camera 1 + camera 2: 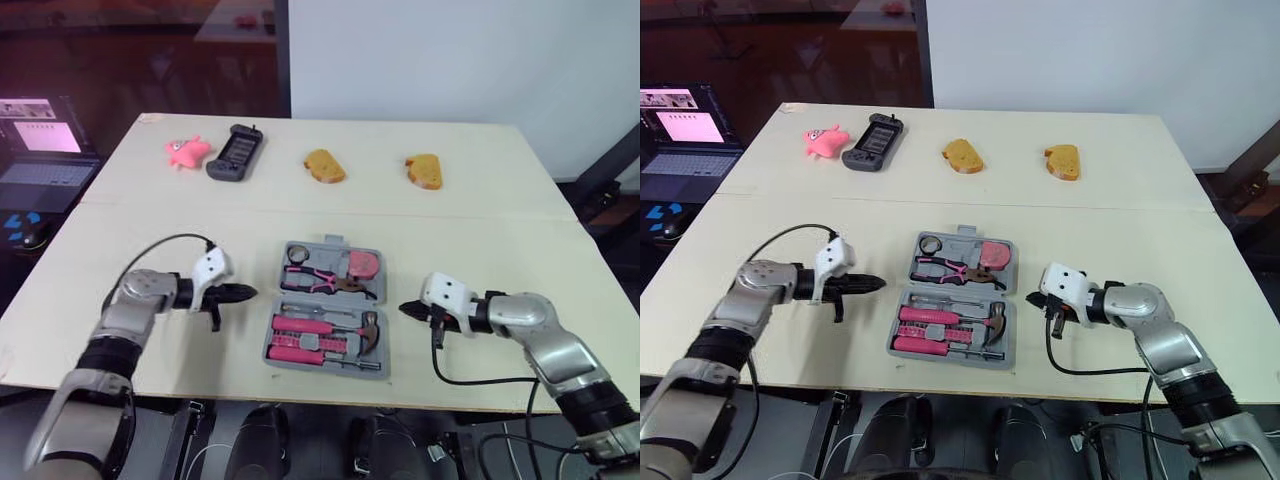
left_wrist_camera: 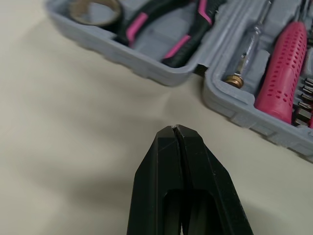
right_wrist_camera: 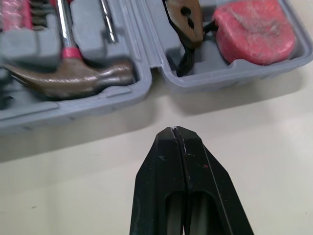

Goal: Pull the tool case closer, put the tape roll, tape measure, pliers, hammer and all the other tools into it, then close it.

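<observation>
The grey tool case [image 1: 274,336] lies open near the table's front edge, between my two arms. Its far half holds the tape roll [image 1: 297,254], the pink-handled pliers [image 1: 325,283] and the pink tape measure [image 1: 360,264]. Its near half holds the hammer [image 1: 368,329], pink-handled screwdrivers [image 1: 300,326] and bits. My left gripper [image 1: 248,293] is shut and empty, its tip pointing at the case's left side a little apart from it. On the other side my right gripper [image 1: 404,309] is shut and empty, just off the case's right edge by the hinge [image 3: 155,66].
Along the table's far side lie a pink toy [image 1: 186,151], a black game controller [image 1: 235,153] and two yellow bread-like pieces [image 1: 324,166] [image 1: 425,171]. A laptop [image 1: 45,150] stands off the table to the left.
</observation>
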Robot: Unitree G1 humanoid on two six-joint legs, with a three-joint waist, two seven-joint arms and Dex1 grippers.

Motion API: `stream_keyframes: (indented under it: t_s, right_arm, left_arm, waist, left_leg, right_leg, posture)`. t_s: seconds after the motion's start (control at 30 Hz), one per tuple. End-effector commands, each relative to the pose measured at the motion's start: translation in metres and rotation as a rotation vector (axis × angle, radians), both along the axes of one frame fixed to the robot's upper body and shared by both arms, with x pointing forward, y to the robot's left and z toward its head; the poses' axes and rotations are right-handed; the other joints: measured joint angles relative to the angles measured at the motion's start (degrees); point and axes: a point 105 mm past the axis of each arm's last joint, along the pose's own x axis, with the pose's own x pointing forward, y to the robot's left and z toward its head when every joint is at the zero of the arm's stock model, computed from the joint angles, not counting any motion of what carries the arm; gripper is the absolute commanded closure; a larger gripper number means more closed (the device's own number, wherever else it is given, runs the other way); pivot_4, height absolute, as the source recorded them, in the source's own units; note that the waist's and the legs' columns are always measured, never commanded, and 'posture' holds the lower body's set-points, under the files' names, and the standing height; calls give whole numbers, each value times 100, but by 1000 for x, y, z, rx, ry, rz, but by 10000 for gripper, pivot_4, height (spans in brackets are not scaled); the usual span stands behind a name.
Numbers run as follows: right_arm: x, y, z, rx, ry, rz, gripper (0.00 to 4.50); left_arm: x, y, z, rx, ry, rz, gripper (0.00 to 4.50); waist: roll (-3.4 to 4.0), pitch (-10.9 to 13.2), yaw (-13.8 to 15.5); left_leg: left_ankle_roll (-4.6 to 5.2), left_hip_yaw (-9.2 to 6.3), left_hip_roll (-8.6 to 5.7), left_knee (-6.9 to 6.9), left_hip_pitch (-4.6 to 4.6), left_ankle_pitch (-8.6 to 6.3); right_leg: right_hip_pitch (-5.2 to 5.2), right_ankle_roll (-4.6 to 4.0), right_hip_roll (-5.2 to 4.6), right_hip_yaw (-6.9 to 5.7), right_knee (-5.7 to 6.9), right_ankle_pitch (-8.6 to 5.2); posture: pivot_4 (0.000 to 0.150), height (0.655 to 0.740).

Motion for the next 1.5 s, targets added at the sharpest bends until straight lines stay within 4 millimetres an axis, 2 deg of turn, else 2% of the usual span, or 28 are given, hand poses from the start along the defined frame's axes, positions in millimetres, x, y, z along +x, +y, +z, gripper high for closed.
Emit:
stream_keyframes:
  t_s: [0.03, 0.13, 0.37, 0.53, 0.83, 1.13, 1.5]
  right_arm:
    - [11, 7, -2, -13, -33, 20, 44806]
    - [13, 12, -7, -15, -21, 36, 44806]
    - [19, 25, -15, -11, -16, 70, 44806]
    - [25, 44, -14, 38, -22, 115, 44806]
    - [21, 48, -18, 41, -6, 142, 44806]
    - [2, 51, -25, 67, 68, 157, 44806]
    - [-14, 54, -28, 83, 123, 153, 44806]
  left_arm:
    - [4, -16, 1, 1, -42, -34, 45000]
    - [3, -30, 1, -23, -44, -58, 45000]
    - [0, -45, -2, -32, -42, -81, 45000]
    - [-6, -59, -5, -38, -34, -117, 45000]
    - [-12, -61, -8, -32, -19, -117, 45000]
    - [-36, -59, -26, -16, 42, -132, 45000]
    - [-47, -61, -30, -23, 69, -119, 45000]
  waist:
    - [0, 0, -27]
    - [0, 0, -49]
    - [1, -1, -130]
    - [1, -1, -119]
    - [2, -2, -157]
    - [8, -6, -150]
    - [28, -22, -158]
  left_leg:
    - [-1, 1, 1, 0, 2, 1]
    - [-2, 2, 2, 0, 3, 2]
    - [-2, 1, 1, 0, 5, 2]
    - [-3, 0, -2, 1, 7, 2]
    - [-3, 0, 1, 0, 12, 2]
    - [-2, -1, 1, -1, 13, 0]
    - [-1, -16, 2, -4, 16, -1]
  right_leg:
    - [0, 0, 0, 0, 2, 0]
    - [1, 0, 0, 0, 6, 0]
    - [3, 1, 0, 0, 8, 1]
    - [7, 1, -2, 0, 10, 1]
    - [9, 1, -1, 0, 12, 1]
    - [10, 0, -2, 0, 10, 0]
    - [13, -1, -2, 0, 8, -1]
  posture:
    - [1500, 7188]
    - [1500, 7188]
    - [1500, 7188]
    - [1500, 7188]
    - [1500, 7188]
    - [1500, 7188]
    - [1500, 7188]
